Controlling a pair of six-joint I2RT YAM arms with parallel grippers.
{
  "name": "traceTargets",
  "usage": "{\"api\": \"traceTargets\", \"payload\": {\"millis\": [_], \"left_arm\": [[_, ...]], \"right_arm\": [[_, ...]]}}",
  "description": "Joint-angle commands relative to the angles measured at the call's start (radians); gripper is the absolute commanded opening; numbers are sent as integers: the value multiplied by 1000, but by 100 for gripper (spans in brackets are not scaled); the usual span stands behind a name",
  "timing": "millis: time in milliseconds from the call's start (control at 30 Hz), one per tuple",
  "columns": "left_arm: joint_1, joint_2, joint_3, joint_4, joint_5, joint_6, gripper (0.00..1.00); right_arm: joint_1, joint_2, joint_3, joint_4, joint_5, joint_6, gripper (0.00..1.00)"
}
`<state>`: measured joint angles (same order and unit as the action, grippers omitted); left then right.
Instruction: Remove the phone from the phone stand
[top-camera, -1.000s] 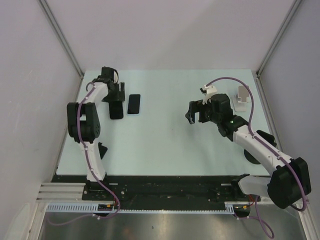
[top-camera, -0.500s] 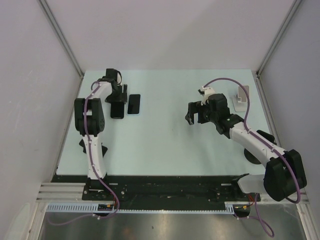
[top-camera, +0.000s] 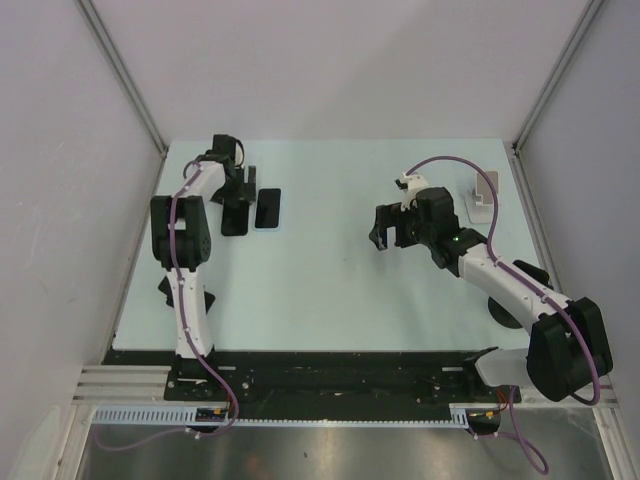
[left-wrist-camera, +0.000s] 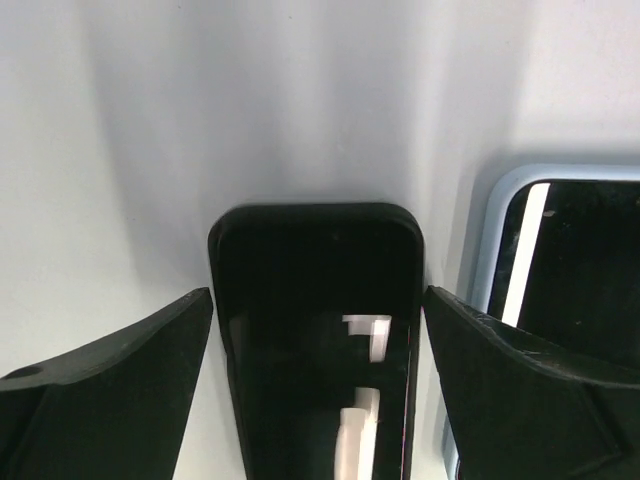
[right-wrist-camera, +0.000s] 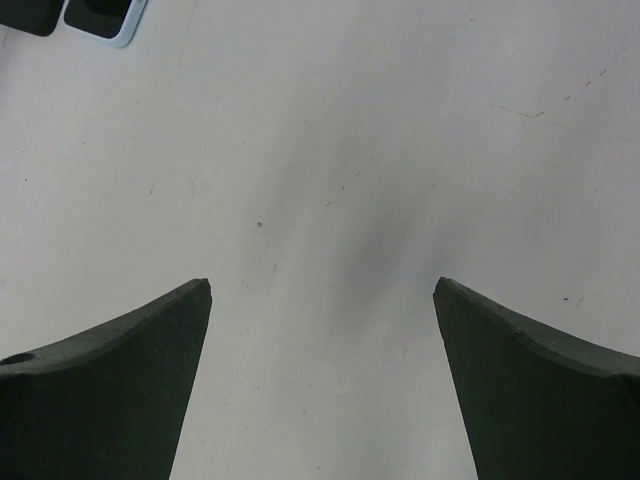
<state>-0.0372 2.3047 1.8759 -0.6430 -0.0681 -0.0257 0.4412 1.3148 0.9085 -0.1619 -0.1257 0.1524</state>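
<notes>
A black phone (top-camera: 233, 222) lies flat on the table at the back left, and in the left wrist view (left-wrist-camera: 315, 300) it fills the gap between my fingers. My left gripper (top-camera: 238, 197) is open over its far end, one finger on each side with a thin gap to the phone's edges (left-wrist-camera: 318, 295). A second phone in a light blue case (top-camera: 267, 208) lies right beside it (left-wrist-camera: 570, 280). The grey-white phone stand (top-camera: 483, 195) stands at the back right with no phone visible on it. My right gripper (top-camera: 390, 235) is open and empty above bare table (right-wrist-camera: 322, 285).
The enclosure's white walls and metal posts close in the table's back and sides. The right arm's purple cable (top-camera: 470, 165) loops over near the stand. Both phones show at the top left corner of the right wrist view (right-wrist-camera: 100, 15).
The left arm's elbow swung in and up and its gripper shifted slightly right over the black phone. The right arm barely moved. Both phones stayed put.
</notes>
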Motion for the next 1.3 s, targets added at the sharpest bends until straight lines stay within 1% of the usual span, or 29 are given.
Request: {"api": "traceTargets", "payload": {"millis": [0, 67, 200, 367, 633, 733, 900, 933, 1000, 1033, 1133, 1267], "left_arm": [[0, -8, 35, 40, -39, 33, 96], [0, -11, 31, 39, -48, 33, 100], [0, -40, 6, 40, -64, 32, 100], [0, -122, -90, 40, -101, -8, 100], [-1, -171, -213, 40, -44, -57, 100], [-1, -166, -225, 40, -33, -68, 97], [-1, -153, -225, 40, -16, -74, 84], [0, -148, -222, 39, -15, -77, 77], [0, -142, -218, 40, -3, -77, 69], [0, -137, -210, 39, 4, -77, 63], [0, -120, -176, 39, 14, -72, 57], [-3, -91, -123, 39, 36, -65, 54]], "right_arm": [[2, -9, -2, 27, -15, -17, 99], [5, -12, -2, 25, -14, -20, 99], [11, -19, -2, 24, -15, -22, 99], [16, -23, -2, 25, -17, -20, 99], [30, -32, -2, 24, -15, -25, 100], [33, -38, -2, 22, -12, -27, 99], [34, -38, -2, 21, -12, -27, 99], [33, -40, -2, 22, -12, -25, 99], [33, -40, -2, 24, -11, -27, 99], [33, -38, -2, 22, -9, -28, 99], [34, -37, -2, 22, -8, -28, 99], [33, -29, -2, 27, -6, -28, 99]]}}
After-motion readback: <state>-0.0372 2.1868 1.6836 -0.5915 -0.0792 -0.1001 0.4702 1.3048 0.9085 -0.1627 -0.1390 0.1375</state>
